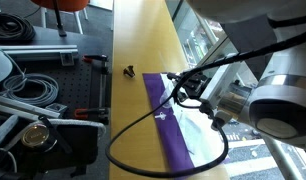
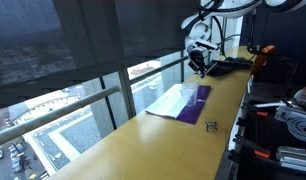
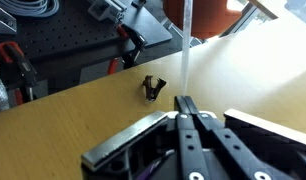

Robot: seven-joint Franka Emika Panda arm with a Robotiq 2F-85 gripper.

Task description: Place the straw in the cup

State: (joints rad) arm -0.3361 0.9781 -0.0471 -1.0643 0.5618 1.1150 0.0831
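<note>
My gripper (image 3: 185, 100) is shut on the straw (image 3: 185, 45), a thin pale stick that runs straight out from the fingertips over the wooden counter. In both exterior views the gripper (image 1: 183, 85) (image 2: 199, 68) hangs above the far end of the purple cloth (image 1: 178, 135) (image 2: 191, 106). A faint pale shape on the cloth (image 1: 168, 117) looks like the clear cup. The cup is not in the wrist view, but I can make it out in the exterior view along the window.
A small black object (image 3: 152, 88) (image 1: 128, 70) (image 2: 211, 125) lies on the counter (image 1: 143, 40) beyond the cloth. A white sheet (image 1: 205, 140) (image 2: 165, 100) lies beside the cloth on the window side. A black cable (image 1: 133, 135) loops over the counter edge. Tools and cables crowd the floor side.
</note>
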